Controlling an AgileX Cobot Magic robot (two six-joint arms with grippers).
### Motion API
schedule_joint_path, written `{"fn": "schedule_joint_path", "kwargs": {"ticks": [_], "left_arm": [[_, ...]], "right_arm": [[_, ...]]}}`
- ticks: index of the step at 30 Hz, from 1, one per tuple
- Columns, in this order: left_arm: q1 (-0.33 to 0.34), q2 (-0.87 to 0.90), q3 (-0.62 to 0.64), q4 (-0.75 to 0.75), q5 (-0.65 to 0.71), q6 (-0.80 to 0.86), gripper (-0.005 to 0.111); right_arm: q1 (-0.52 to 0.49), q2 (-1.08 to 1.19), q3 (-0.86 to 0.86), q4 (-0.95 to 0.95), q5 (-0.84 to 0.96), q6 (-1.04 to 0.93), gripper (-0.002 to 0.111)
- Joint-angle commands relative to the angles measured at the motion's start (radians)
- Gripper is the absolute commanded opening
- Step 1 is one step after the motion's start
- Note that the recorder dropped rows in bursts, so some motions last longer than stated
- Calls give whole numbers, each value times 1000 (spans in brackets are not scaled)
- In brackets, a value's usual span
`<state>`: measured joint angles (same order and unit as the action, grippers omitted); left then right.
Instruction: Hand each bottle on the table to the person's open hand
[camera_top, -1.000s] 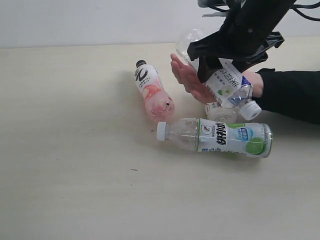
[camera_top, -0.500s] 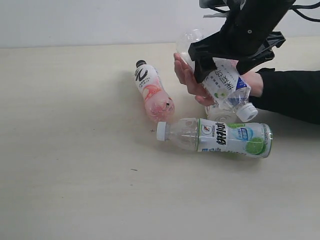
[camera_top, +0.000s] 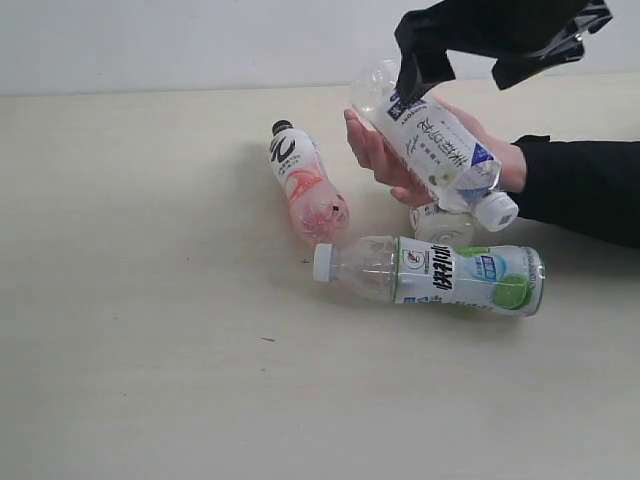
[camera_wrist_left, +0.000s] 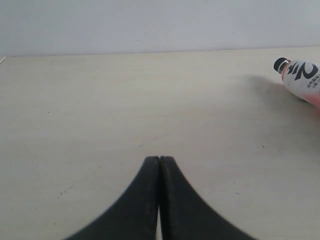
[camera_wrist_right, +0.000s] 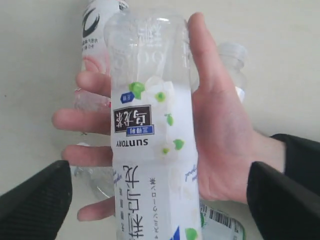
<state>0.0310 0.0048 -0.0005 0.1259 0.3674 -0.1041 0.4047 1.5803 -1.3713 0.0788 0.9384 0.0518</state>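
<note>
Exterior view: four clear bottles. One leafy-label bottle, white-capped, lies tilted in the person's hand just under the right tool, fingers spread apart. Pink bottle, lime bottle and small bottle lie on the desk nearby. Left tool is pressed together.

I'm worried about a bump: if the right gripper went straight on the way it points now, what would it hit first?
Probably the leafy-label bottle, which lies across the person's hand directly ahead of the open right gripper and is centred in its wrist view. How far off it is, I can't tell.
</note>
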Motion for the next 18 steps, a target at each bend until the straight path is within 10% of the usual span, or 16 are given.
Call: {"fn": "schedule_joint_path", "kwargs": {"ticks": [1,7,18], "left_arm": [[-4,-5,1,0,-6,-4,3],[-4,-5,1,0,-6,-4,3],[-4,-5,1,0,-6,-4,3]], "right_arm": [[-3,-103,-8,-10,3,-52,89],[-3,-321,65,-9,14,-94,75],[-3,-802,397,-9,-24,-46,0]]}}
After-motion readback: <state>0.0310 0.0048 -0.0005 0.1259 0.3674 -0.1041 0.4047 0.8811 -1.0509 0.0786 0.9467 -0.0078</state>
